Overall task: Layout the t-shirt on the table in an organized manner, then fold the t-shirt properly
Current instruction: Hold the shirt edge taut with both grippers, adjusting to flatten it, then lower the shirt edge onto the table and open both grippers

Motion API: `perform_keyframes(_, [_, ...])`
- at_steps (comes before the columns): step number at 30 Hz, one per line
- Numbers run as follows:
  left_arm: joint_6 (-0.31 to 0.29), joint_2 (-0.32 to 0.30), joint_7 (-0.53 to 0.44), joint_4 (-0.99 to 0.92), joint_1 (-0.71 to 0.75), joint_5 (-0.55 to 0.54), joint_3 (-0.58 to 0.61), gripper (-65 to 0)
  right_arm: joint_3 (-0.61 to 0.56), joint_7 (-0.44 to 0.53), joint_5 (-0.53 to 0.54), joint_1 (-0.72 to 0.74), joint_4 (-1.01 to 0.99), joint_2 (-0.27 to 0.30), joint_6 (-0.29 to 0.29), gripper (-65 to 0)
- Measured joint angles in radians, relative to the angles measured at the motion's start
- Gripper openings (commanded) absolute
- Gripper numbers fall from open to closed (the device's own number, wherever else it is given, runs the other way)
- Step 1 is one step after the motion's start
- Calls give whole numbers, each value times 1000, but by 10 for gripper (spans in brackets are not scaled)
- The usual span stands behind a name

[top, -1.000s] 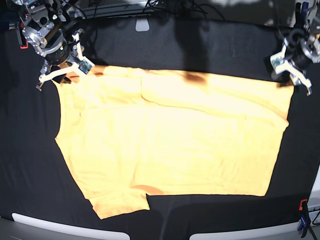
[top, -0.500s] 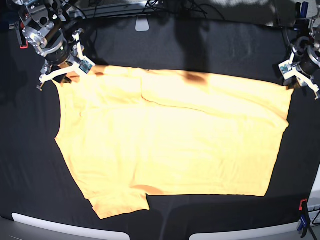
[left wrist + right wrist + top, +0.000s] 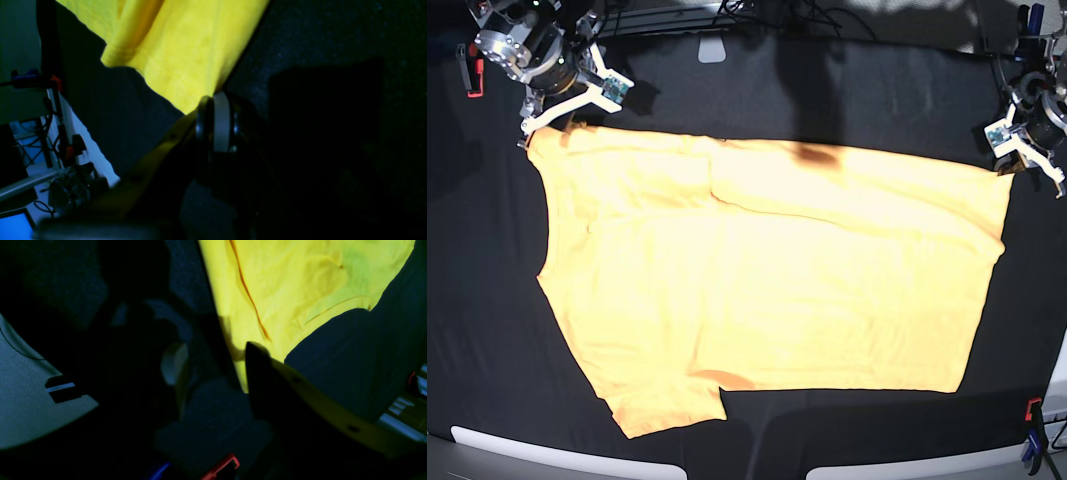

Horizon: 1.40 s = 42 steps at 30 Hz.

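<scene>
Across the table (image 3: 487,300), a wide black-clothed surface, the t-shirt (image 3: 767,290) lies spread nearly flat and fills most of the middle, its long edges running side to side in the base view, with one sleeve jutting toward the table's near edge and a folded-over band with shallow creases along its far side. At the shirt's far corner on the base view's left, the right gripper (image 3: 575,98) hangs just beyond the cloth; its wrist view shows a broad gap between the two fingers with the shirt's corner lying below, so it reads as released and holding nothing. At the opposite far corner the left gripper (image 3: 1025,152) sits right at the hem; its wrist view shows the yellow corner meeting the finger (image 3: 221,121), but whether the jaws are clenched on the fabric or merely resting beside it I cannot tell. The layout looks close to finished, judging by how flat the body lies. To do this step well, the far folded band should be drawn outward evenly from both corners, low over the table, so the creases ease out without dragging the shirt askew.
</scene>
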Motion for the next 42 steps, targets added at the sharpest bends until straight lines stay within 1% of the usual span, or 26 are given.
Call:
perform_keyframes(1, [0, 0, 0, 0, 0, 0, 0, -650, 0, 0, 0, 0, 0, 0, 1, -335])
perform_keyframes(3, [0, 0, 0, 0, 0, 0, 0, -650, 0, -11, -22, 1, 0, -3, 2, -334])
perform_keyframes(6, [0, 0, 0, 0, 0, 0, 0, -650, 0, -7, -23, 2, -8, -3, 2, -335])
perform_keyframes(8, [0, 0, 0, 0, 0, 0, 0, -650, 0, 39, -36, 2, -42, -3, 7, -335])
perform_keyframes(9, [0, 0, 0, 0, 0, 0, 0, -650, 0, 62, -52, 2, -65, -3, 25, -335])
perform_keyframes(12, [0, 0, 0, 0, 0, 0, 0, -650, 0, 151, -98, 12, -146, -5, 26, -335])
perform_keyframes(14, [0, 0, 0, 0, 0, 0, 0, -650, 0, 168, -98, 39, -183, -5, 26, -335])
perform_keyframes(21, [0, 0, 0, 0, 0, 0, 0, -650, 0, 151, -102, 171, -269, -5, 27, -335])
perform_keyframes(23, [0, 0, 1, 0, 0, 0, 0, -650, 0, 154, -98, 184, -290, -5, 53, -335])
perform_keyframes(27, [0, 0, 1, 0, 0, 0, 0, -650, 0, 174, -98, 205, -312, -5, 53, -336])
perform_keyframes(28, [0, 0, 3, 0, 0, 0, 0, -650, 0, 175, -98, 208, -317, -5, 53, -346])
perform_keyframes(29, [0, 0, 3, 0, 0, 0, 0, -650, 0, 174, -98, 211, -320, -5, 53, -370])
perform_keyframes(32, [0, 0, 3, 0, 0, 0, 0, -650, 0, 177, -97, 213, -328, -6, 53, -468])
perform_keyframes(34, [0, 0, 3, 0, 0, 0, 0, -650, 0, 176, -98, 213, -328, -6, 53, -549])
perform_keyframes(36, [0, 0, 3, 0, 0, 0, 0, -650, 0, 172, -98, 213, -329, -6, 53, -650])
perform_keyframes(40, [0, 0, 4, 0, 7, -1, 0, -650, 0, 122, -92, 213, -328, -6, 49, -650])
perform_keyframes(42, [0, -3, 24, 1, 21, -61, 0, -650, -1, 86, -85, 212, -326, -5, 36, -650])
